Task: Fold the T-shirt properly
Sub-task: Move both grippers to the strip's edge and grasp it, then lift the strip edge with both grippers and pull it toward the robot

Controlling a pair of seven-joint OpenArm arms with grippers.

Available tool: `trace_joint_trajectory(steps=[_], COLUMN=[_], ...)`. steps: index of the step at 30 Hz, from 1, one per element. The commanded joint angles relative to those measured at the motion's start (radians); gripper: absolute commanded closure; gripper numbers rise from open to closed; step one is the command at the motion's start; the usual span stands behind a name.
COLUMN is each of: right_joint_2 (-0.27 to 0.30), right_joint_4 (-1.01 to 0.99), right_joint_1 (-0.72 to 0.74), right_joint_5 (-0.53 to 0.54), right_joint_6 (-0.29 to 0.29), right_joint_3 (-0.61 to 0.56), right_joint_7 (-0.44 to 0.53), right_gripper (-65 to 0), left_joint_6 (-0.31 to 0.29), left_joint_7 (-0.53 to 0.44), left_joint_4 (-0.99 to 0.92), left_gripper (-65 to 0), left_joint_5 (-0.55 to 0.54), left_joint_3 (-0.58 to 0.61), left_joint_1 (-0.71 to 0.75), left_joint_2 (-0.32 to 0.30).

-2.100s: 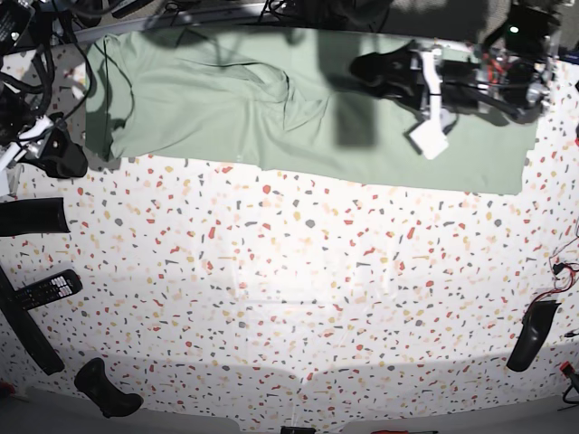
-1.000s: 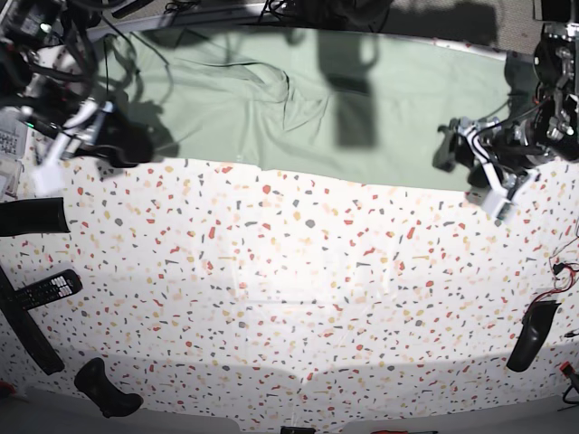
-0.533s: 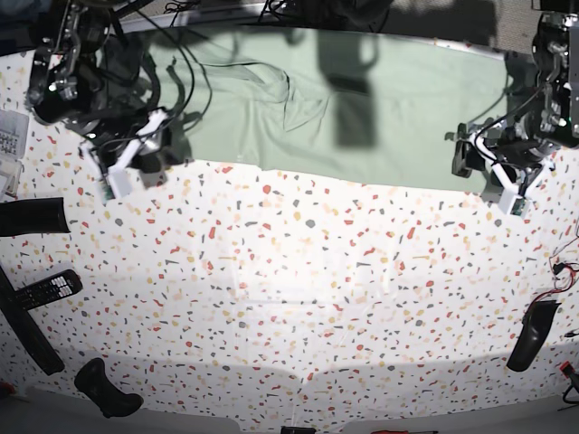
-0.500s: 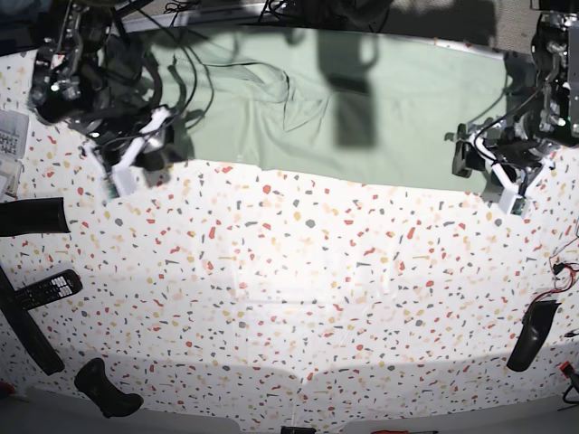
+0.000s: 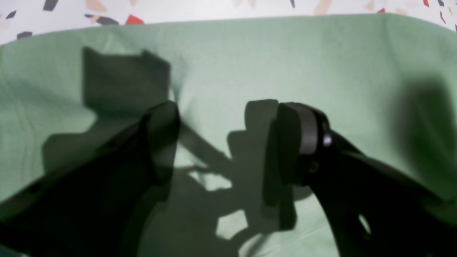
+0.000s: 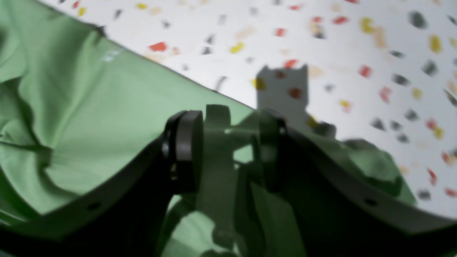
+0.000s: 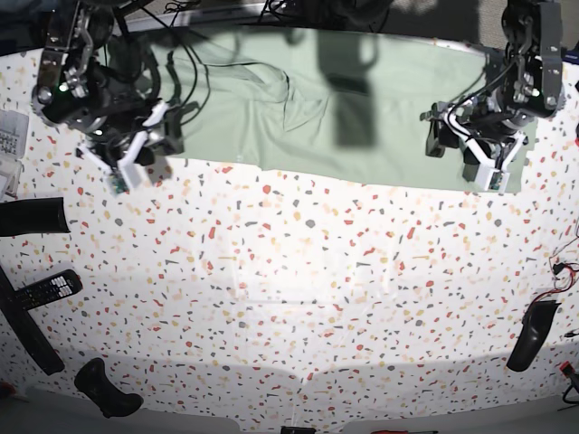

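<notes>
Both grippers have drifted down over the shirt's (image 7: 362, 108) near corners. One shirt lies spread along the table's (image 7: 298, 289) far edge. Left gripper (image 5: 223, 142) hangs over flat cloth, jaws wide apart, empty. Right gripper (image 6: 228, 142) stands half parted astride the hem (its wrist view shows this). No legible writing.

T-shirt (image 7: 362, 117) along table's (image 7: 298, 298) far edge (spread flat), tools at both ends
</notes>
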Motion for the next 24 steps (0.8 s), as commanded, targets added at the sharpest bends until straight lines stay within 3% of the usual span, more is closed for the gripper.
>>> trace_joint_trajectory(steps=[1,4,8,13,24], right_joint_2=[0.011,0.011,0.011,0.011,0.011], right_joint_4=[0.017,0.016,-0.021,-0.117,-0.278], right_joint_1=[-0.013,-0.074,-0.118,-0.063,0.040], right_joint_5=[0.018,0.064,0.060,0.060,0.056], right_joint_6=[0.006,0.006,0.006,0.006,0.006], right_joint_3=[0.014,0.020,0.020,0.020,-0.051], right_joint_7=[0.016,0.024,0.100,0.106,0.111], right_gripper=[-25.1,-25.0,-25.0,-25.0,-25.0], left_joint_6=[0.001,0.006,0.066,0.065,0.034], left_joint_7=[0.017,0.018,0.014,0.013,0.028], left_joint_4=[0.011,0.011,0.010,-0.025,-0.361], left_gripper=[-39.4,-39.4,-39.4,-39.4,-39.3], left_joint_5=[0.010,0.021,0.022,0.065,0.094], left_joint_3=[-0.002,-0.002,-0.002,-0.002,-0.002], left_joint_1=[0.003,0.003,0.003,0.002,-0.087], left_joint_2=[-0.006,-0.006,-0.006,-0.006,-0.006])
